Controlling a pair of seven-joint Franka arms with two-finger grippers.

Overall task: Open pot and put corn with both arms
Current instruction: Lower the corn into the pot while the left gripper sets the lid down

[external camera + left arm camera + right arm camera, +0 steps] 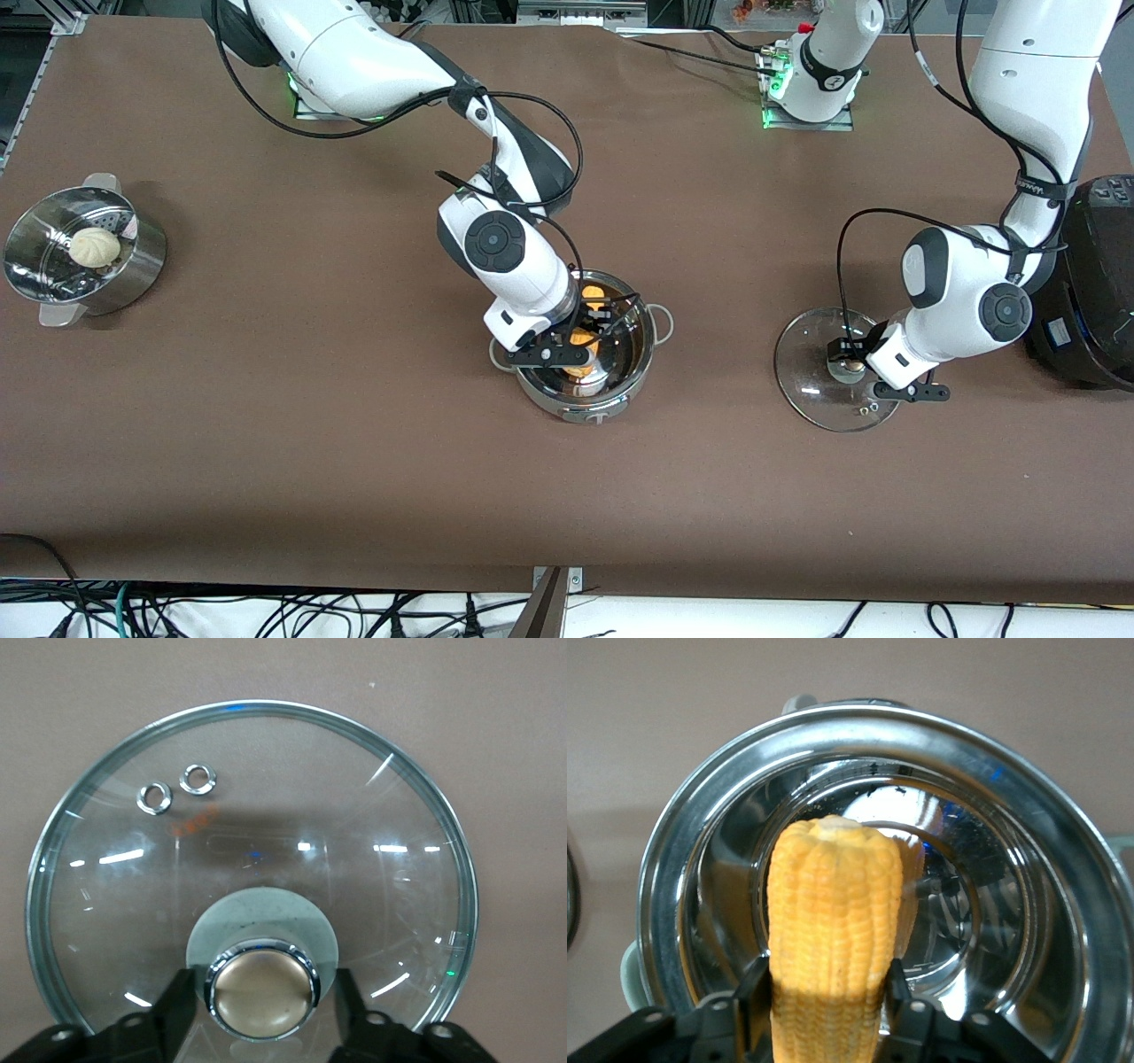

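The pot [592,354] stands open in the middle of the bench [354,461], and its glass lid [828,372] lies flat on the bench toward the left arm's end, near the black rice cooker [1099,283]. The right gripper [829,1014] hangs over the pot's mouth with the corn [831,930] between its jaws, the cob's free end pointing down into the bowl; whether they are clamped on it or letting go cannot be told. A good release would have the cob low and centred, clear of the rim, so it slides to the bottom rather than bouncing out. The left gripper [263,1014] sits at the lid's knob [262,988], jaws spread just beside it, apparently not gripping.
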